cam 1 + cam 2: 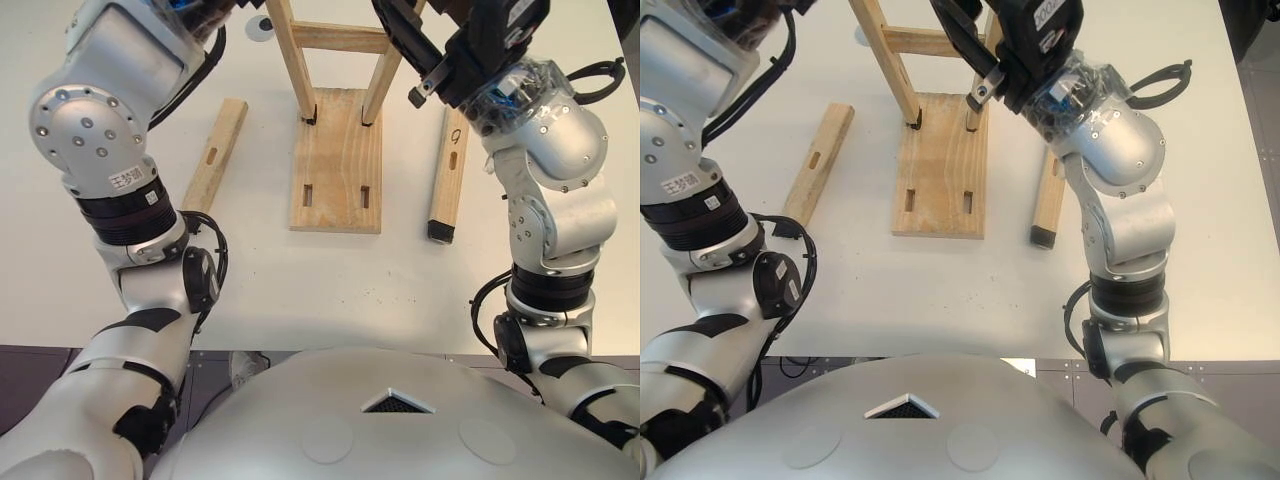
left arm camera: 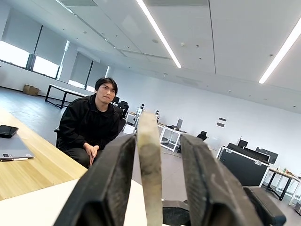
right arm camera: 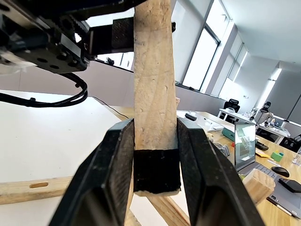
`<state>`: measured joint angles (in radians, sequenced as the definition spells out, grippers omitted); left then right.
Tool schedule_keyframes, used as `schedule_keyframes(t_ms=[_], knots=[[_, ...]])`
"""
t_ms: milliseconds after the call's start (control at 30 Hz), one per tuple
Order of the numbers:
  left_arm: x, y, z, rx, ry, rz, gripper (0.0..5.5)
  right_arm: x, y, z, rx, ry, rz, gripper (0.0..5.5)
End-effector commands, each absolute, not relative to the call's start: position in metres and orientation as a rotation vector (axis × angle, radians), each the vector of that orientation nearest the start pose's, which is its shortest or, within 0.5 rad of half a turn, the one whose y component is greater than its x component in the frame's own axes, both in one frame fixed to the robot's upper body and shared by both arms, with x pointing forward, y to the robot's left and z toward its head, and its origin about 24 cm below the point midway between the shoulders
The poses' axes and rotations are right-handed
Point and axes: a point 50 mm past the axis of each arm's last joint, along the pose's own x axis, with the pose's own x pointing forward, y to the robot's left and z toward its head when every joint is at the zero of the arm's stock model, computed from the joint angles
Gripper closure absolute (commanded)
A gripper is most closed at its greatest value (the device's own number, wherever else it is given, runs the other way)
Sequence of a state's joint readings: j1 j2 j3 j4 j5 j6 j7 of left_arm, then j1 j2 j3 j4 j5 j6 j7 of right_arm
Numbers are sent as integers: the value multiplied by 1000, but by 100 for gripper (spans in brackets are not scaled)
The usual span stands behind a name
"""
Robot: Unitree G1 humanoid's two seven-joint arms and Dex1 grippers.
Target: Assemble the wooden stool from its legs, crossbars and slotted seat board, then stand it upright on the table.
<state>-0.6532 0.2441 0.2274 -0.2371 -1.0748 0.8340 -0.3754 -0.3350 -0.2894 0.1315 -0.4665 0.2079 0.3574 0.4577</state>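
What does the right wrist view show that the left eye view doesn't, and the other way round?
Right wrist view: the right arm's jaws shut on the black cap at a leg's end, with office desks and windows behind. Left eye view: the seat board flat on the table, two slots empty, a crossbar, a loose leg on its left and another on its right. Right wrist view only: the upright leg that the right arm holds.

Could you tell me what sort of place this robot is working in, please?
Most likely an open-plan office used as a lab: long ceiling light strips, rows of desks with office chairs, and tall windows.
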Motion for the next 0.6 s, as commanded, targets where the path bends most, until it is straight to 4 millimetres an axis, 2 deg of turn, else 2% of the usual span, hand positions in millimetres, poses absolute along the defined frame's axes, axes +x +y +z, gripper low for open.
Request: schedule_keyframes(t_ms=[33,200,367,400,500,600], knots=[[295,127,240,-571,-185,-995,449,262,-102,189,-231,-363,766,421],[299,128,238,-576,-192,-960,509,265,-101,190,-249,-370,774,421],[306,138,235,-565,-216,-890,512,267,-97,191,-263,-378,777,421],[307,142,238,-555,-232,-874,512,266,-95,188,-269,-359,787,393],[309,158,251,-505,-265,-836,513,266,-94,176,-288,-274,815,331],[307,196,252,-413,-207,-764,513,269,-100,160,-339,-163,813,288]])
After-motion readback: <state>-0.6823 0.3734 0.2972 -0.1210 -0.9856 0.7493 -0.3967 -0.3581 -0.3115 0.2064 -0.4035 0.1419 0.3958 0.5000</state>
